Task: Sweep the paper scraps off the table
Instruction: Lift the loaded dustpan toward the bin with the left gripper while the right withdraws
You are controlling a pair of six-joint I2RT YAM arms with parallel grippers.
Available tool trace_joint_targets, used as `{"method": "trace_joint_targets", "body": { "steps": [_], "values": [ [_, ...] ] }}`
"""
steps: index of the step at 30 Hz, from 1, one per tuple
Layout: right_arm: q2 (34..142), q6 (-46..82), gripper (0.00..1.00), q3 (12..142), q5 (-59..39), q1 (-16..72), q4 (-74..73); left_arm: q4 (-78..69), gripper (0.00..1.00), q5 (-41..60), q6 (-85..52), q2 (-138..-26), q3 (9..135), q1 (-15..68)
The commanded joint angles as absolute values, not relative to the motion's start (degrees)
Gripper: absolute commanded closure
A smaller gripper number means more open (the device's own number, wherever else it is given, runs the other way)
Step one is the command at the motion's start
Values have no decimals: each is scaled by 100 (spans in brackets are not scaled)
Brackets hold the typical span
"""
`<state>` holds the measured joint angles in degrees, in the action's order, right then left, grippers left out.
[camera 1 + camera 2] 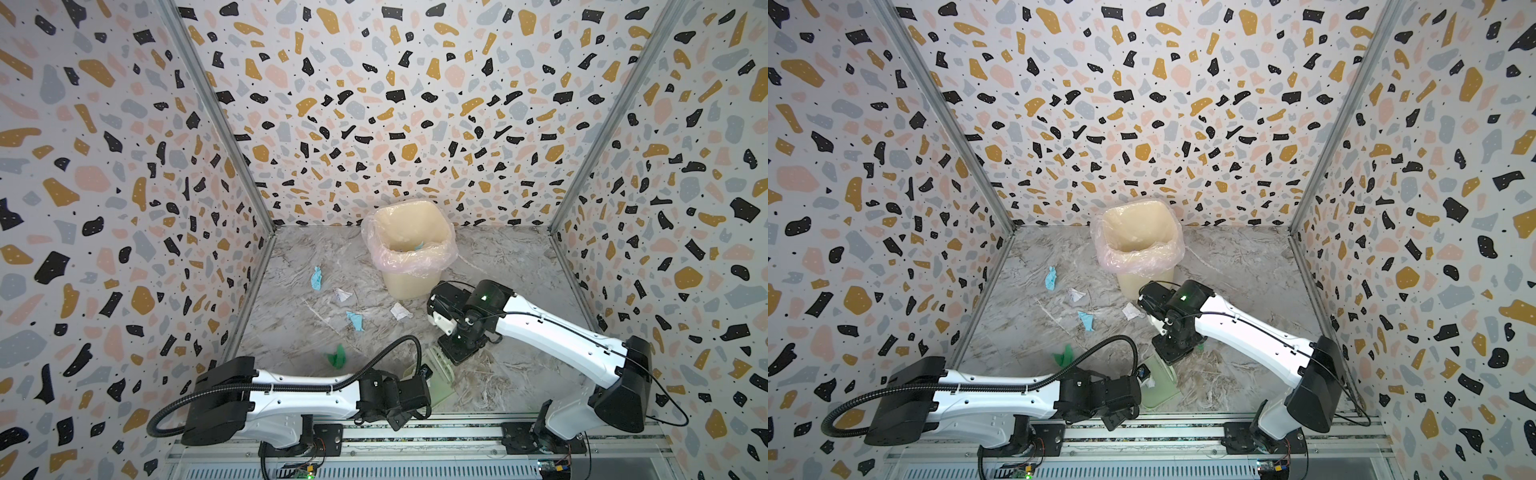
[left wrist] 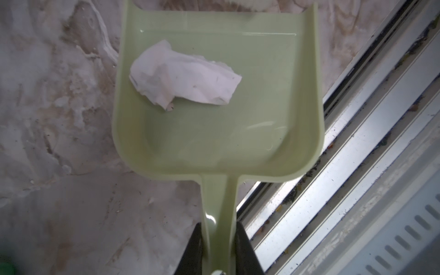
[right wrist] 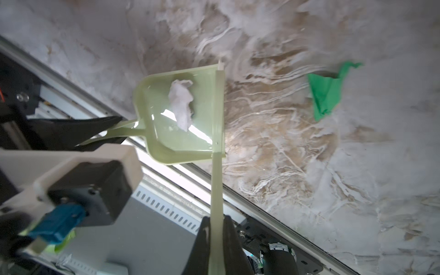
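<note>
Of the paper scraps point(image 1: 355, 321), one white scrap point(image 2: 183, 81) lies inside the pale green dustpan point(image 2: 214, 142). A green scrap point(image 3: 326, 95) sits on the table point(image 1: 519, 291) near the dustpan's open lip, and two blue and two white lie well beyond it, between the dustpan and the lined bin point(image 1: 409, 286). The left jaws are clamped on the dustpan's handle, and the right jaws grip the handle of the brush point(image 3: 217, 181), whose head is held up off the dustpan's lip. The sweeping looks barely begun; next the brush should reach past the green scrap and draw it back into the dustpan, which should be held low and steady
</note>
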<state>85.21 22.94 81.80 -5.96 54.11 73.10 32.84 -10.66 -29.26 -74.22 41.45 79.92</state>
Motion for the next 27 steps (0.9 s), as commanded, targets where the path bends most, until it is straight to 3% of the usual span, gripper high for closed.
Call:
{"method": "trace_joint_targets", "body": {
  "steps": [1,7,13,27],
  "values": [
    [8185,2364,100,8279,-330,5259,7559,3029,100,-1463,-3012,-7167,4011,7963],
    [7878,2382,100,8271,-118,4854,7542,3050,100,-1815,-3120,-6793,4097,7972],
    [7240,2190,100,8138,-503,3854,7189,3645,100,-2445,-3190,-6127,4606,7972],
    [6401,1529,100,7229,-1695,2038,6621,6002,100,-3426,-3236,-6018,7001,7620]
  ]
}}
